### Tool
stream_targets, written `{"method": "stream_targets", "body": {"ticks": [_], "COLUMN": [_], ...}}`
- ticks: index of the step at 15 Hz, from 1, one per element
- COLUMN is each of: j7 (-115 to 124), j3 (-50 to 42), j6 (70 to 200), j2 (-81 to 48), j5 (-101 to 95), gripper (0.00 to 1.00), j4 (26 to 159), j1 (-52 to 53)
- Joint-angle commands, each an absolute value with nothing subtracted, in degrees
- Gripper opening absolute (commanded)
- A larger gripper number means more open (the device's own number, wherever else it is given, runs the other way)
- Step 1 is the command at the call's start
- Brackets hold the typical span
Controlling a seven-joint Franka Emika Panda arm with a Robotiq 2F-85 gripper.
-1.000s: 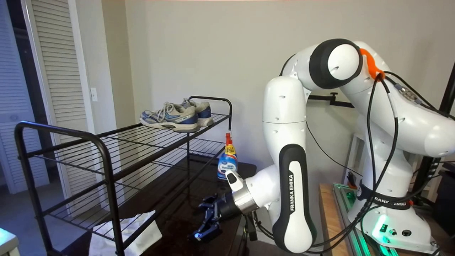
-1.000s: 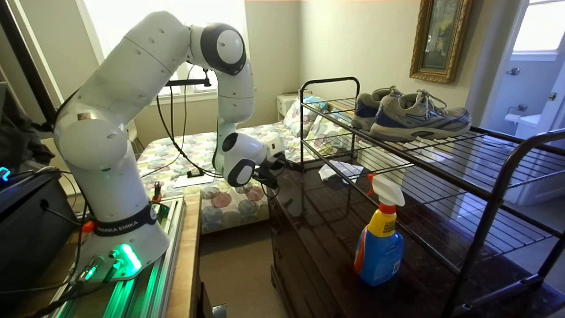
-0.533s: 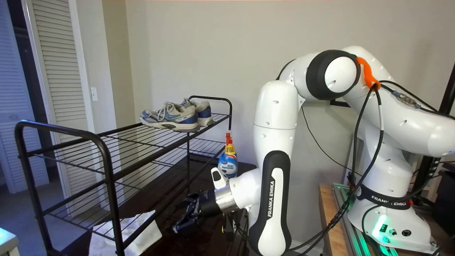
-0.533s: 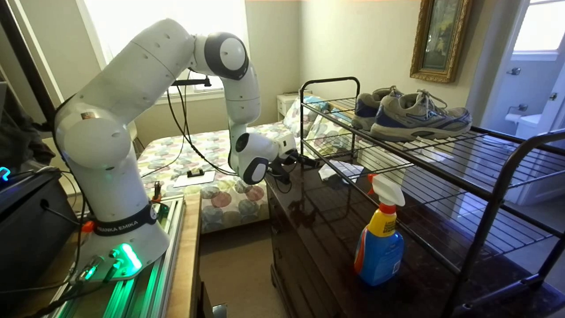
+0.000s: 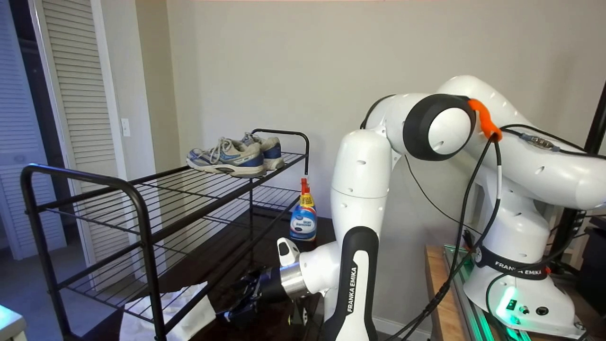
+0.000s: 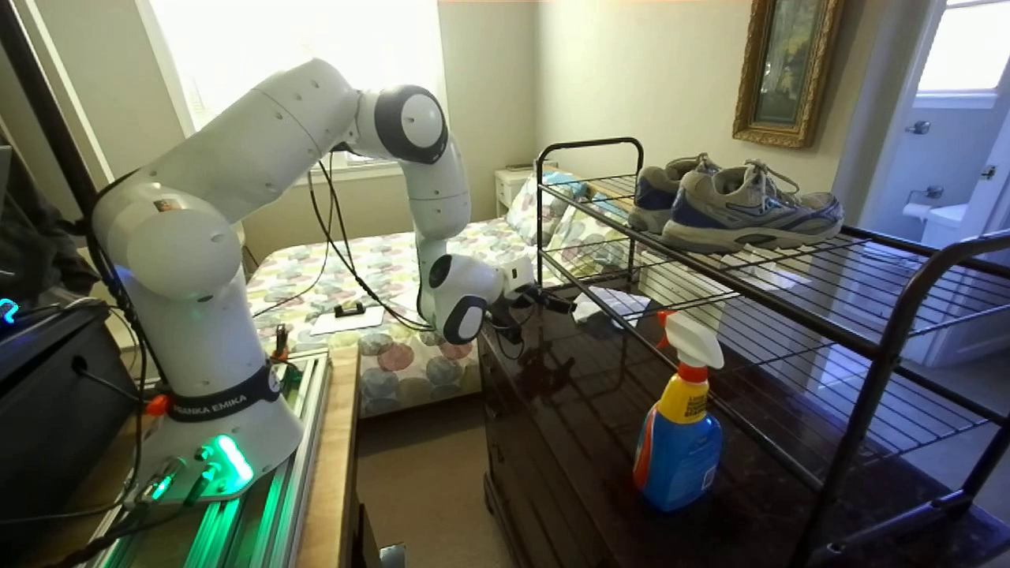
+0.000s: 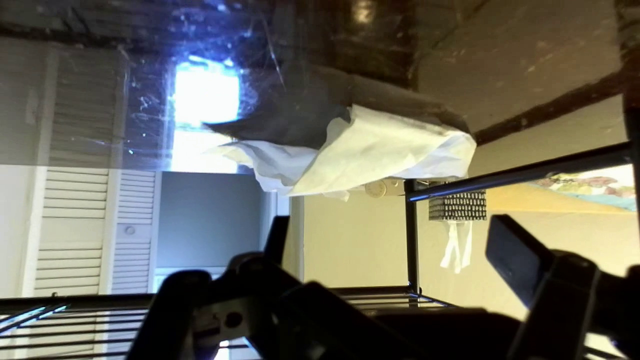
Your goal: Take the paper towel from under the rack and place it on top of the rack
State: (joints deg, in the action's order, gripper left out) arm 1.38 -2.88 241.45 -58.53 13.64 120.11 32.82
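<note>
The white crumpled paper towel [image 5: 189, 315] lies on the dark table under the rack's lower shelf, near one end. It also shows in an exterior view [image 6: 611, 304] and in the wrist view [image 7: 385, 150], where the picture stands upside down. The black wire rack [image 5: 148, 241] stands upright on the table; its leg [image 6: 846, 450] and a far post [image 7: 411, 240] also show. My gripper [image 5: 232, 299] is low over the table at the rack's open side, beside the towel and apart from it. In the wrist view its fingers [image 7: 390, 235] are wide open with nothing between them.
Grey sneakers [image 5: 232, 156] sit on the rack's top shelf. A blue spray bottle [image 6: 680, 450] stands on the dark glossy table [image 6: 568, 418] beside the rack. The rack's lower front rail runs just above the towel. A patterned tissue box [image 7: 457, 206] shows beyond the rack.
My gripper has moved toward the rack and lower, closer to the paper towel, and stays open. The towel, rack, sneakers and bottle have not visibly moved.
</note>
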Motion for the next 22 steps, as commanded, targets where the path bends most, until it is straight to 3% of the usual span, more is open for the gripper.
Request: {"method": "stream_targets", "body": {"ticks": [1,9,10,17,22], "j7": [3.7,2.2,-2.2,-6.5,-7.3], "j3": [-3.9,-2.8,1.2,3.4,3.3], "j6": [243.6,243.1,242.8,230.9,230.0], "j2": [-63.7,-64.5,-64.1,-63.0,-64.0], "j5": [15.7,15.8,15.6,17.2,19.5], "gripper": [1.00,1.00,1.00,1.00,1.00], "j4": [116.3,114.3,113.6,110.2,107.2], "j1": [35.2,34.7,30.8,27.5,27.9]}}
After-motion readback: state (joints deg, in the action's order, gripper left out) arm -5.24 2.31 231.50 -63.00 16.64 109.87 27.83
